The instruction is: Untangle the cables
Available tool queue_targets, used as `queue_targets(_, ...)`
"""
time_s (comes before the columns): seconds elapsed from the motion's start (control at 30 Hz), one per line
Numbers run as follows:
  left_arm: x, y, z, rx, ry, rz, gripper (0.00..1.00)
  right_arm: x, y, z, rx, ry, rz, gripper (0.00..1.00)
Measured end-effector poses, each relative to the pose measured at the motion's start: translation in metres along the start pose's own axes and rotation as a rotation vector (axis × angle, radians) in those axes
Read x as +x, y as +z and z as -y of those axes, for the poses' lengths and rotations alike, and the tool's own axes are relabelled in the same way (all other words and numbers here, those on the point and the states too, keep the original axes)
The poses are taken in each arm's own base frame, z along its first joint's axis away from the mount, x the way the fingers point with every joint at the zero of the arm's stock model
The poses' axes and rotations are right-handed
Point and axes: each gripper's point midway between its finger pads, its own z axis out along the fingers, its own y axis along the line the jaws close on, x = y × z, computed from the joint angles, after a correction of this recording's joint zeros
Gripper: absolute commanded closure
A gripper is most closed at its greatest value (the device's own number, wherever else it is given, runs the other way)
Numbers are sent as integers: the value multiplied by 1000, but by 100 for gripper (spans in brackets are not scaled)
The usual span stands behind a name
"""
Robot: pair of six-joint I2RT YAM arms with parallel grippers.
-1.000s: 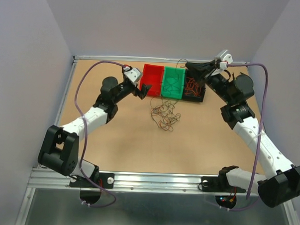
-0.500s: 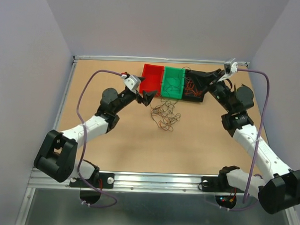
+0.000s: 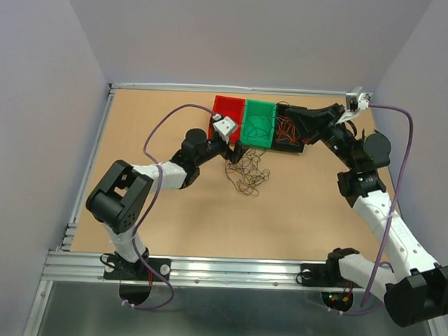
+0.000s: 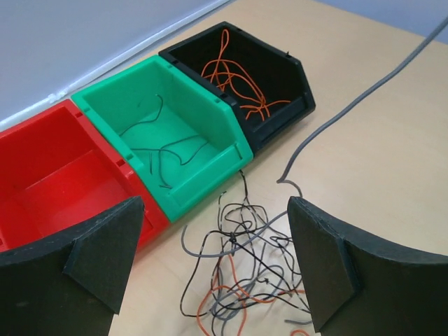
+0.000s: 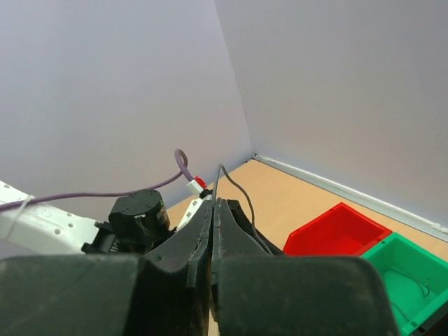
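Over the table (image 3: 154,232), the overhead camera showed the cables (image 3: 246,173) lying in a loose tangle just in front of three bins: a red bin (image 3: 228,106), a green bin (image 3: 259,125) and a black bin (image 3: 301,147). The left claw (image 3: 238,148) hung at the tangle's far-left edge. The right claw (image 3: 290,111) was raised above the black bin.

From the left wrist, the left claw (image 4: 213,231) stood wide open and empty, with the tangle directly under it. One grey cable (image 4: 364,91) rose out of the heap toward the upper right. A few dark wires lay in the green bin and orange ones in the black bin, while the red bin looked bare.

From the right wrist, the right claw (image 5: 212,210) was pressed closed, pinching the grey cable, which curled up off its tips.

These wires looked almost weightless, springy and slick, and likely to snag on each other, so a pull would probably drag the whole heap. A free end or an outer loop seemed the better hold, not the knotted middle.
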Motion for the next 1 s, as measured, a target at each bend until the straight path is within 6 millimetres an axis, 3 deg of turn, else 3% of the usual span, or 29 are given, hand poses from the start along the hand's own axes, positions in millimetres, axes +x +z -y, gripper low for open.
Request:
queue_targets(0.2, 0, 23, 0, 8, 20, -23, 10, -4, -2, -4, -13, 8, 4, 99)
queue_targets(0.3, 6, 33, 9, 69, 18, -48, 10, -9, -5, -7, -21, 4, 13, 99)
queue_targets(0.53, 20, 32, 30, 162, 28, -93, 10, -21, -10, -6, -13, -8, 39, 99)
queue_targets(0.77, 26, 32, 43, 230, 23, -100, 22, -24, -13, -6, -16, 14, 41, 99)
queue_targets(0.9, 46, 36, 46, 245, 17, -148, 21, -30, -17, -6, -12, 14, 51, 99)
queue_targets(1.0, 56, 35, 46, 243, 13, -180, 9, -37, -21, -7, -9, 10, 66, 100)
